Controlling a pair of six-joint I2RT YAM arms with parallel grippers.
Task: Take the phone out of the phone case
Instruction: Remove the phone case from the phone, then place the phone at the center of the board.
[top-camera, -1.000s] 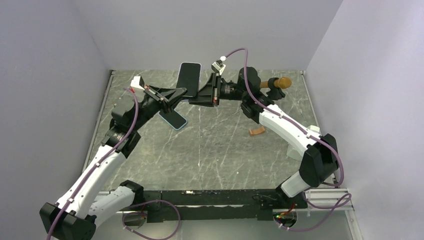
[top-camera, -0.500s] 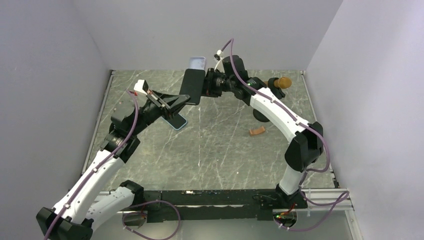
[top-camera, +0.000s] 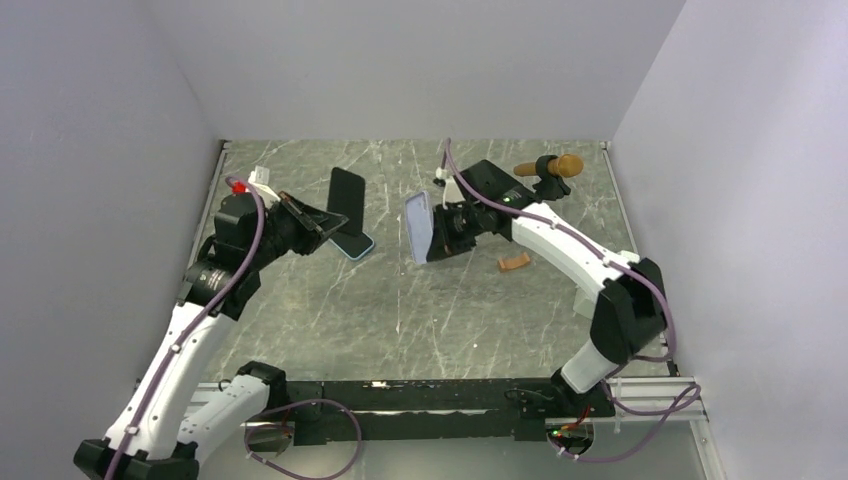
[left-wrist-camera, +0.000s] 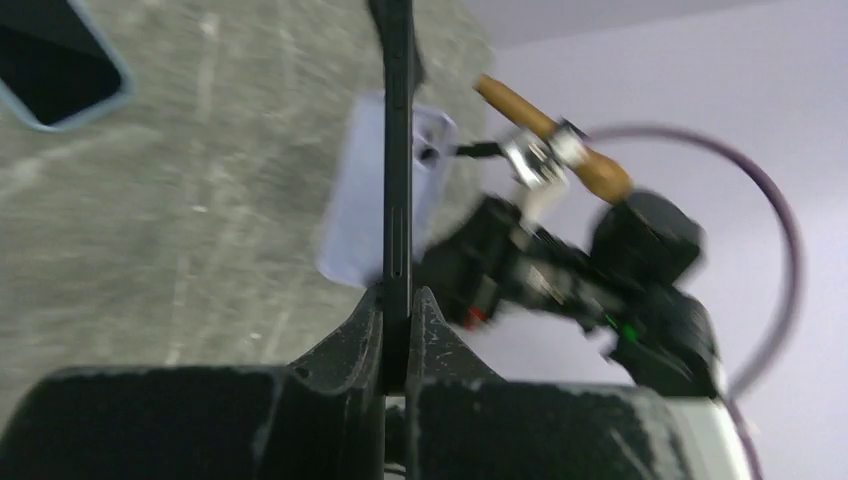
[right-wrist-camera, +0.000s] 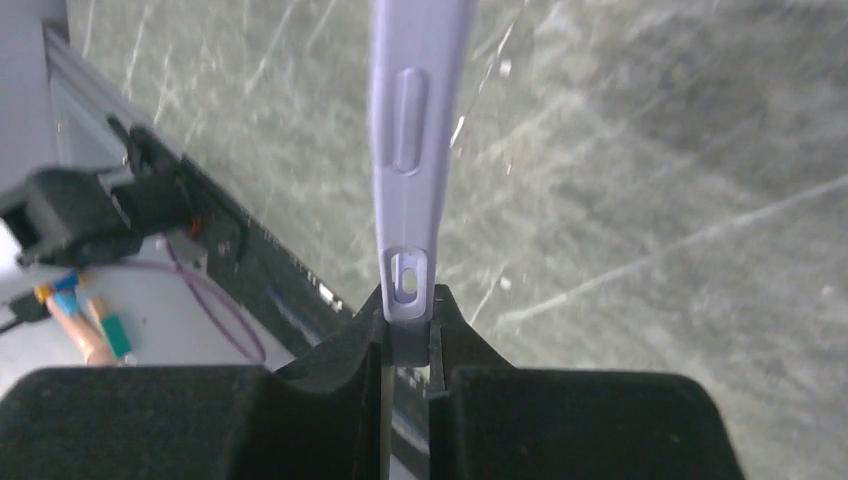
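My left gripper (top-camera: 322, 219) is shut on the black phone (top-camera: 346, 203), held upright above the table; the left wrist view shows the phone (left-wrist-camera: 397, 150) edge-on between the closed jaws (left-wrist-camera: 400, 310). My right gripper (top-camera: 443, 235) is shut on the empty lavender phone case (top-camera: 419, 227), held upright and apart from the phone; the right wrist view shows the case (right-wrist-camera: 412, 150) edge-on in my jaws (right-wrist-camera: 407, 310). The case also shows blurred behind the phone in the left wrist view (left-wrist-camera: 350, 220).
A second phone in a light blue case (top-camera: 352, 245) lies flat on the marble table (top-camera: 400, 310) under the left gripper. A small brown piece (top-camera: 513, 263) lies right of the case. A wooden-handled tool (top-camera: 552, 166) stands at the back right.
The phone and case have come apart. My left gripper drew the phone back to the left; my right gripper swung the empty case down and toward the table's middle.
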